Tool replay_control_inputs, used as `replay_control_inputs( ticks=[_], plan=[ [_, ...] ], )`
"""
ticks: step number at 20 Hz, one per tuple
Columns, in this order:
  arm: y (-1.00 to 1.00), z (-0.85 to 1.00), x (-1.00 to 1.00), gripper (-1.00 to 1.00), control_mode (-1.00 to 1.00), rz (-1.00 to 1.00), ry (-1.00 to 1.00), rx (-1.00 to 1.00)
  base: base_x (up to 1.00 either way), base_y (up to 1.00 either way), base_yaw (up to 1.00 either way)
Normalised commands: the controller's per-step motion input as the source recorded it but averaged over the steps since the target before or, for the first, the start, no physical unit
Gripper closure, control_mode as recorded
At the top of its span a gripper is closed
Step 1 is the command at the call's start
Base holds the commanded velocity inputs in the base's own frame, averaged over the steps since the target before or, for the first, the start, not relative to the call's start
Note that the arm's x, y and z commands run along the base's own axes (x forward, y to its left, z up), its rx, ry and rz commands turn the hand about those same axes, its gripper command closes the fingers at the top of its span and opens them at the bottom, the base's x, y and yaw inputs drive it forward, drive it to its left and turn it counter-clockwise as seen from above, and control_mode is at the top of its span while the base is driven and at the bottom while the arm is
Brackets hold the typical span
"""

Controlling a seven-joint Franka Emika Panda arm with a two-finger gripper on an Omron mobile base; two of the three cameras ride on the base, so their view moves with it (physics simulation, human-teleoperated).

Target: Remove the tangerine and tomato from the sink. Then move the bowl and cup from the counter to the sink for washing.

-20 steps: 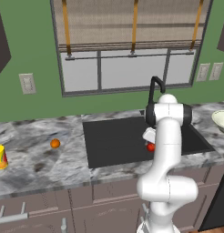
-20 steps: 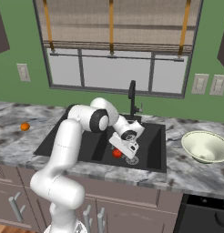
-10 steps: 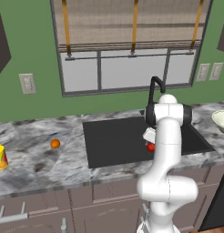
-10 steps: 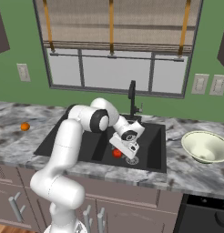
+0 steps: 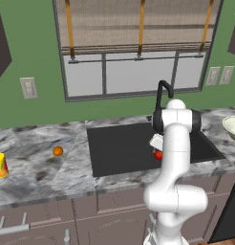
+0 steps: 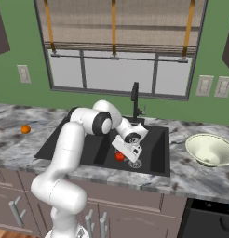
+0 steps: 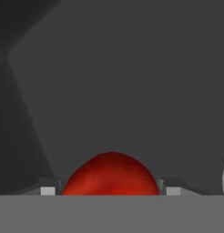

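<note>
Red tomato (image 7: 111,175) sits squarely between our claw's (image 7: 108,187) two tips in the sink (image 6: 156,158); jaws wide, flanking it, grip unconfirmed.

**Counter and sink, as I see them**

I've got the marbled counter (image 5: 38,167) carrying the tangerine (image 5: 58,151) and, at nine o'clock from it, the cup (image 5: 0,165). The bowl (image 6: 210,149) sits at three o'clock of the sink (image 6: 84,148); the tomato (image 6: 119,156) lies inside.
</note>
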Motion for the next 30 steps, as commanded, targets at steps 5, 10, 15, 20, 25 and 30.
replay_control_inputs(
  ticks=[5,10,15,20,25,30],
  plan=[
    [0.01,-0.03,-0.02,1.00,-1.00,0.00,0.03,0.00,0.00,0.00,0.00],
    [-0.01,0.02,-0.06,1.00,-1.00,0.00,0.02,0.00,0.00,0.00,0.00],
    [-0.13,0.19,-0.11,1.00,-1.00,0.00,0.00,0.00,0.00,0.00,0.00],
    [-0.19,0.31,-0.14,1.00,-1.00,0.00,0.00,0.00,0.00,0.00,0.00],
    [-0.19,0.35,-0.15,1.00,-1.00,0.00,0.00,0.00,0.00,0.00,0.00],
    [-0.18,0.37,-0.21,1.00,-1.00,0.00,0.00,0.00,0.00,0.00,0.00]
  ],
)
